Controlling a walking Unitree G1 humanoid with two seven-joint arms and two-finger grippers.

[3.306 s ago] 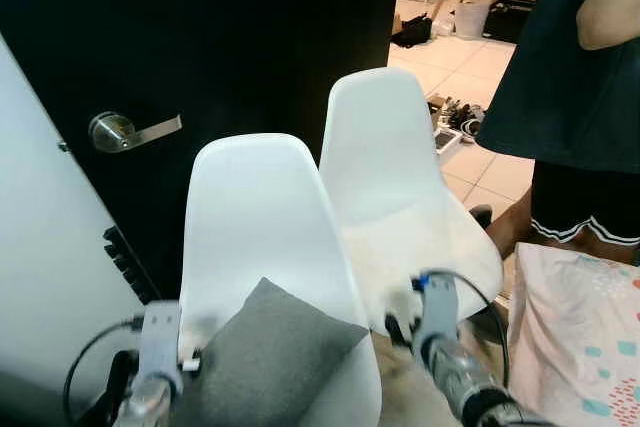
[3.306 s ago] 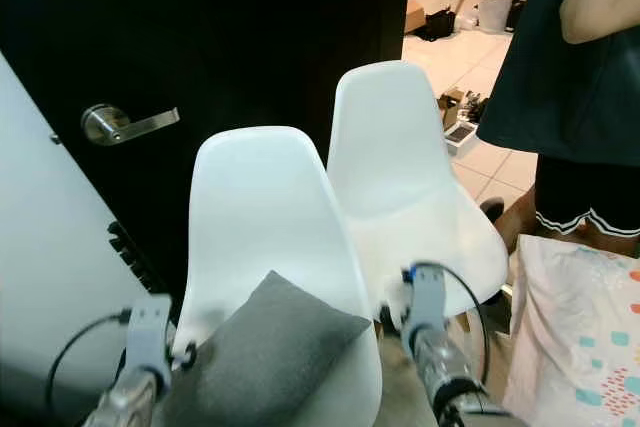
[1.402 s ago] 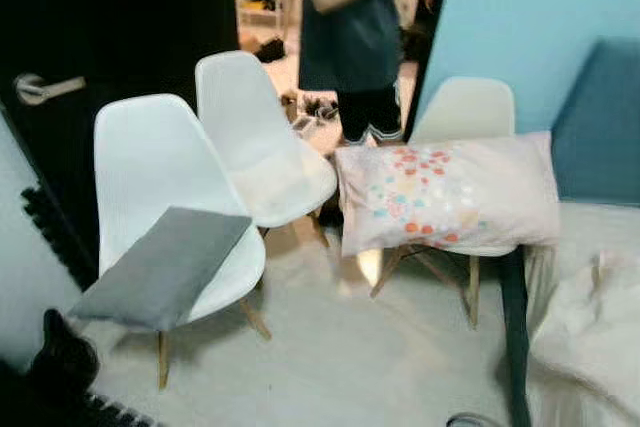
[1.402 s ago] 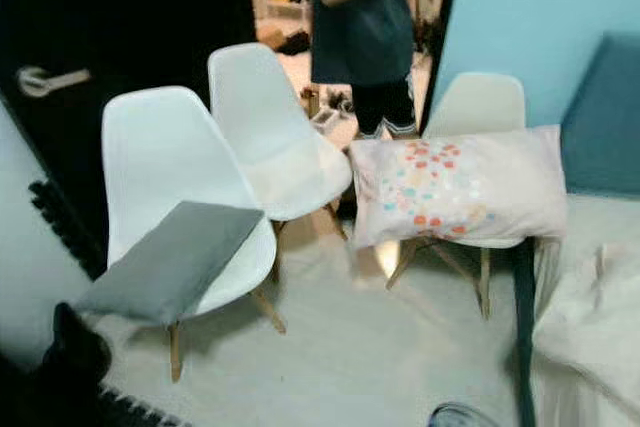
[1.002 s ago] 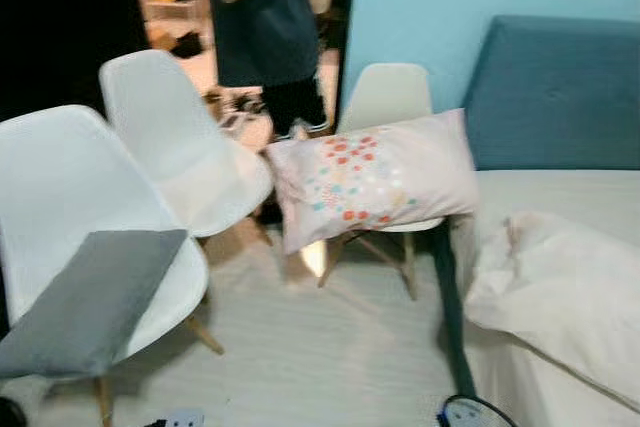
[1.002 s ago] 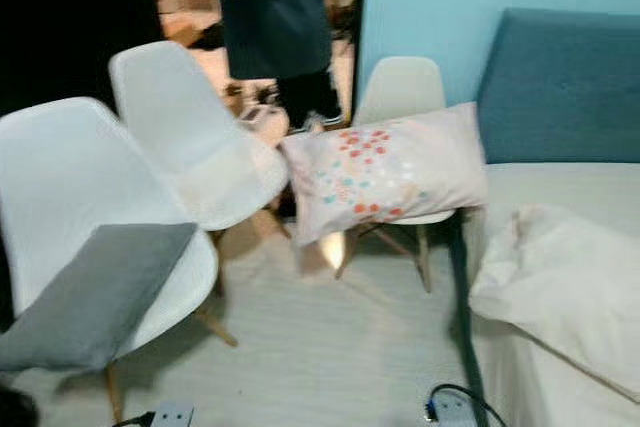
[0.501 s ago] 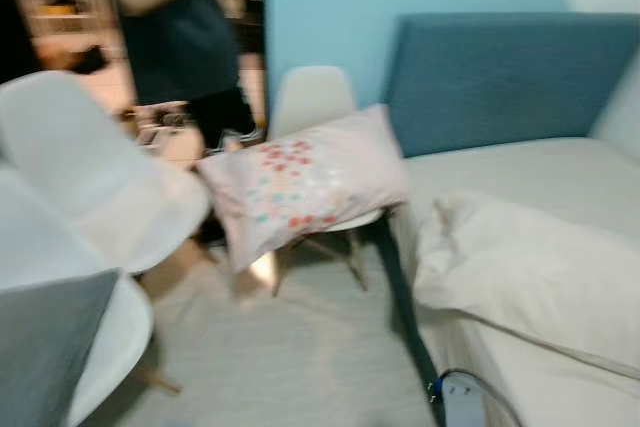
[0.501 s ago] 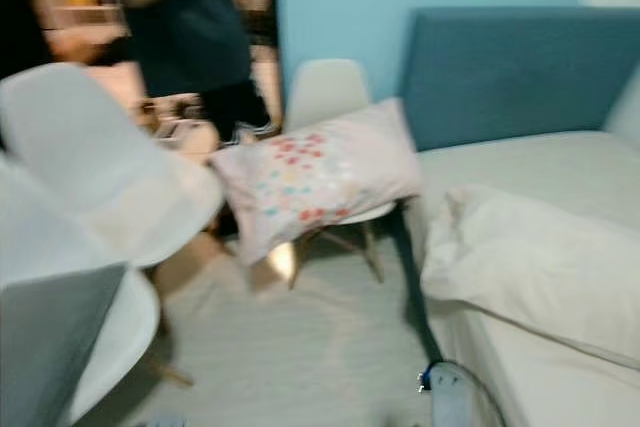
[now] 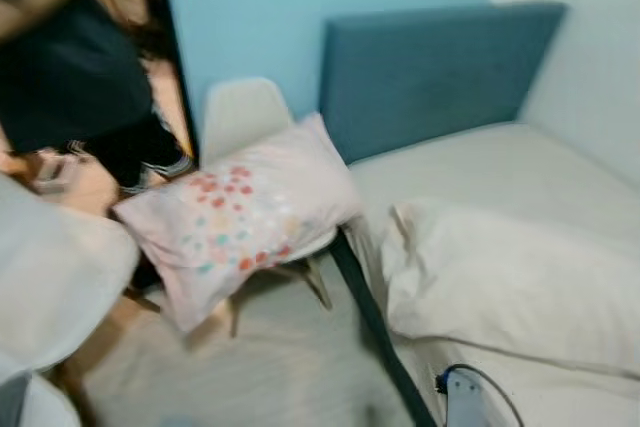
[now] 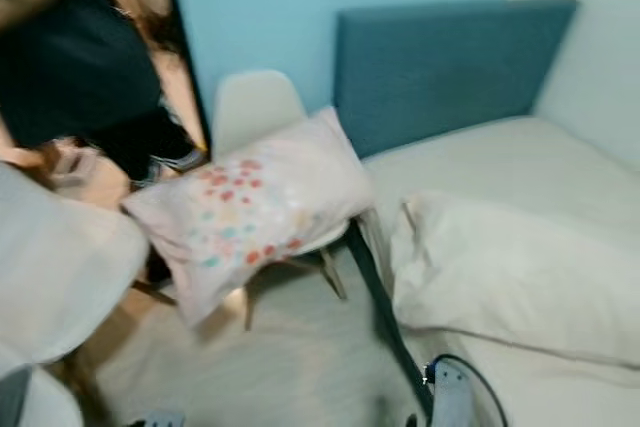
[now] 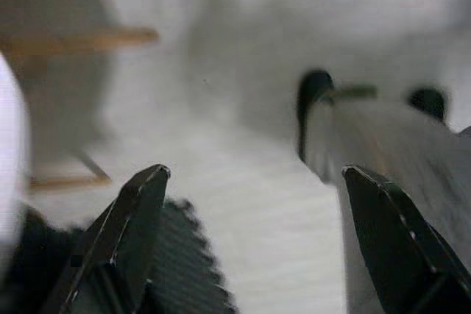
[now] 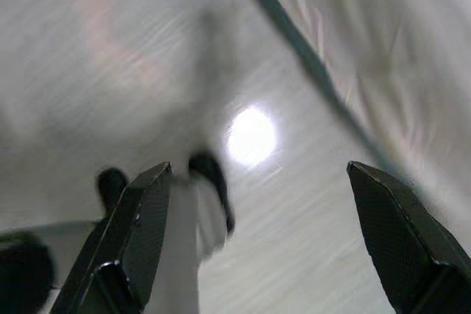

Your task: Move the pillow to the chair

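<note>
A white pillow (image 9: 510, 282) lies on the bed (image 9: 480, 162) at the right. A floral pillow (image 9: 235, 222) rests tilted across the seat of a pale chair (image 9: 240, 112) next to the bed's corner. My left gripper (image 11: 255, 173) hangs low and open over the pale floor, with nothing between its black fingers (image 11: 125, 233). In the right wrist view my right gripper (image 12: 259, 168) is open too, above the floor beside the bed's dark edge. Part of my right arm (image 9: 462, 399) shows at the lower edge of the head views.
A person (image 9: 70, 77) in a dark shirt stands at the back left, close behind the pale chair. A white shell chair (image 9: 50, 287) fills the left edge. A blue headboard (image 9: 430, 67) backs the bed. Open floor (image 9: 270, 367) lies between chairs and bed.
The camera has swung right: the grey cushion on its white chair has slid mostly out of frame, and the bed with the white pillow has come in. Both arms have dropped low.
</note>
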